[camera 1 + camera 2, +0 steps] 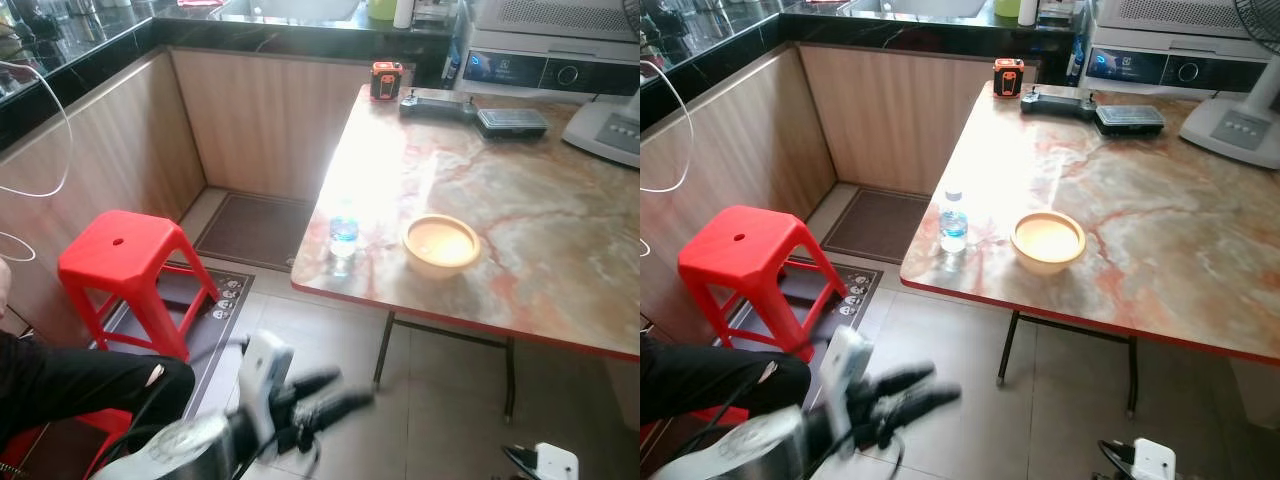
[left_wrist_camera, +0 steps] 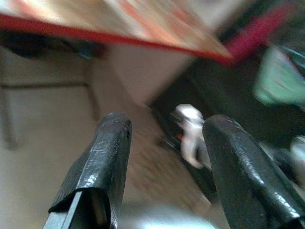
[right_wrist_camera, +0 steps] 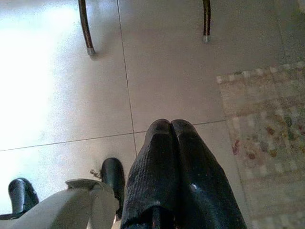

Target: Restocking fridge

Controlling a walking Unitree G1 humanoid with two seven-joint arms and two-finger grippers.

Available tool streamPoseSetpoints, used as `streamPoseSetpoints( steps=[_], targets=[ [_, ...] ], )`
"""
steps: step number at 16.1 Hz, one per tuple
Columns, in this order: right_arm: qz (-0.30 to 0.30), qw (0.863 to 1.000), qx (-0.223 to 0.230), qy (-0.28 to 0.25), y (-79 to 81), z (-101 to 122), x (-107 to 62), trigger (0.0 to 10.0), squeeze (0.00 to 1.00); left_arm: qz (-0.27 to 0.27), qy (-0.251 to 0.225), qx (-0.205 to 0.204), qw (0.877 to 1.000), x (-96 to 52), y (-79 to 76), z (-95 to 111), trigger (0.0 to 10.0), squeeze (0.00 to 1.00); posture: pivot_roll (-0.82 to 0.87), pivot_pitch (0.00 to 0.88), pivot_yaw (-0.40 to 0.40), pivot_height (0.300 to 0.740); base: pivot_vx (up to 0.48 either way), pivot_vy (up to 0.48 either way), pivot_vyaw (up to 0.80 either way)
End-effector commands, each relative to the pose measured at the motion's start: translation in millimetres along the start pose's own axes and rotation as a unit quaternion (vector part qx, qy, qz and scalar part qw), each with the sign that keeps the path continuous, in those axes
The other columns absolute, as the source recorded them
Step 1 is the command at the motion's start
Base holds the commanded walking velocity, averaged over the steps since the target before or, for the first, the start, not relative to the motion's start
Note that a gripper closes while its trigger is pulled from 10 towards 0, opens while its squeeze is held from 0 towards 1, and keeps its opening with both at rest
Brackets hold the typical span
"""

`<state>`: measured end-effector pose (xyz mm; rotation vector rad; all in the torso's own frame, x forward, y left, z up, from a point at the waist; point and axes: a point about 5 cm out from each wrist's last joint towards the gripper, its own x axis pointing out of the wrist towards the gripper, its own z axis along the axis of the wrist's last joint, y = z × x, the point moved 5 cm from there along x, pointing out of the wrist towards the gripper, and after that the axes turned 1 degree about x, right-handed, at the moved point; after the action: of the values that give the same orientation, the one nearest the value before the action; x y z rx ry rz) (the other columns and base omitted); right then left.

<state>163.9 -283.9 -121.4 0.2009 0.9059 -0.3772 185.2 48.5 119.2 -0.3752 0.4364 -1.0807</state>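
A small clear water bottle (image 1: 343, 238) with a blue label stands upright near the front left corner of the marble-patterned table (image 1: 540, 190). A yellow bowl (image 1: 441, 243) sits just to its right. My left gripper (image 1: 345, 392) is raised in front of me, higher than the table's edge and short of the bottle. In the left wrist view the left gripper (image 2: 167, 129) is open with nothing between its fingers (image 2: 107, 152). The right gripper (image 3: 170, 125) hangs shut and empty over the tiled floor.
A red plastic stool (image 1: 125, 265) stands to the left on a dark mat. A person's black-clad leg (image 1: 80, 385) is at the lower left. At the table's far end lie an orange device (image 1: 386, 80), a black controller (image 1: 437, 105), a black box (image 1: 511, 121) and a fan base (image 1: 610, 130).
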Motion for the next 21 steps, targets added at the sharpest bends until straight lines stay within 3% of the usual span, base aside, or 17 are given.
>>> streamPoseSetpoints(
  steps=[1,3,4,5,6,7,8,9,10,11,12,13,14,16,18,19,21],
  targets=[
    [-0.005,1.0,0.0,0.004,-1.7,-4.8,-1.2,10.0,0.0,-0.072,0.032,-0.012,0.997,-14.9,-23.4,-6.7,10.0,0.0,0.08,0.065,-0.02,0.74,0.0,0.0,0.0],
    [0.0,1.0,-0.006,0.006,4.1,-8.3,-1.1,10.0,0.0,-0.114,0.098,-0.019,0.989,-38.1,-36.9,-29.6,10.0,0.0,0.09,0.071,-0.018,0.74,0.0,0.0,0.0],
    [0.002,1.0,-0.008,0.005,6.4,-7.8,-0.8,10.0,0.0,-0.127,0.139,-0.042,0.981,-60.0,-41.7,-44.5,10.0,0.0,0.11,0.08,-0.018,0.74,0.0,0.0,0.0],
    [0.004,1.0,-0.013,0.002,7.9,-6.2,-0.3,10.0,0.0,-0.159,0.214,-0.038,0.963,-92.4,-51.3,-65.8,10.0,0.0,0.12,0.082,-0.021,0.74,0.0,0.0,0.0],
    [0.005,1.0,-0.015,0.001,8.1,-5.3,-0.1,10.0,0.0,-0.178,0.267,-0.024,0.947,-110.9,-54.3,-76.9,10.0,0.0,0.13,0.086,-0.028,0.74,0.0,0.0,0.0],
    [0.009,1.0,-0.023,0.0,8.9,-2.8,0.5,10.0,0.0,-0.22,0.428,0.05,0.875,-168.6,-51.4,-102.6,10.0,0.0,0.15,0.084,-0.037,0.74,0.0,0.0,0.0],
    [0.01,1.0,-0.026,-0.001,9.2,-1.9,0.7,10.0,0.0,-0.237,0.465,0.068,0.85,-184.6,-49.1,-104.2,10.0,0.0,0.16,0.084,-0.037,0.74,0.0,0.0,0.0],
    [0.011,1.0,-0.028,-0.004,9.2,1.5,1.3,10.0,0.0,-0.217,0.502,0.095,0.832,-203.0,-26.9,-89.5,10.0,0.0,0.17,0.088,-0.045,0.74,0.0,0.0,0.0],
    [0.013,0.999,-0.032,-0.008,9.7,5.6,2.0,10.0,0.0,-0.17,0.5,0.138,0.838,-208.3,2.6,-58.9,10.0,0.0,0.19,0.089,-0.055,0.74,0.0,0.0,0.0],
    [0.016,0.999,-0.035,-0.015,12.2,11.5,3.3,10.0,0.0,-0.016,0.444,0.24,0.863,-197.9,58.9,6.2,10.0,0.0,0.17,0.083,-0.05,0.74,0.0,0.0,0.0],
    [0.017,0.999,-0.03,-0.019,13.6,13.8,3.8,10.0,0.0,0.099,0.355,0.298,0.881,-182.4,92.6,53.2,10.0,0.0,0.16,0.078,-0.048,0.74,0.0,0.0,0.0],
    [0.018,0.999,-0.026,-0.023,14.8,15.7,4.1,10.0,0.0,0.154,0.29,0.336,0.883,-170.7,109.1,79.4,10.0,0.0,0.14,0.072,-0.045,0.74,0.0,0.0,0.0],
    [0.019,0.999,-0.023,-0.026,14.9,17.7,4.3,10.0,0.0,0.198,0.241,0.381,0.87,-157.7,120.9,97.2,10.0,0.0,0.12,0.067,-0.039,0.74,0.0,0.0,0.0],
    [0.015,0.999,-0.018,-0.028,10.0,19.8,3.9,10.0,0.0,0.305,0.106,0.372,0.87,-137.4,142.2,132.9,10.0,0.0,0.11,0.062,-0.031,0.74,0.0,0.0,0.0],
    [0.007,1.0,-0.015,-0.025,5.2,17.5,3.2,10.0,0.0,0.36,-0.018,0.396,0.845,-115.0,145.2,158.4,10.0,0.0,0.1,0.058,-0.032,0.74,0.0,0.0,0.0],
    [0.008,1.0,-0.015,-0.023,6.6,15.3,3.0,10.0,0.0,0.383,-0.09,0.378,0.838,-94.9,145.6,157.6,10.0,0.0,0.1,0.055,-0.028,0.74,0.0,0.0,0.0],
    [0.01,1.0,-0.011,-0.024,10.5,13.6,3.1,10.0,0.0,0.409,-0.15,0.339,0.834,-73.0,150.3,141.3,10.0,0.0,0.08,0.053,-0.024,0.74,0.0,0.0,0.0]
  ],
)
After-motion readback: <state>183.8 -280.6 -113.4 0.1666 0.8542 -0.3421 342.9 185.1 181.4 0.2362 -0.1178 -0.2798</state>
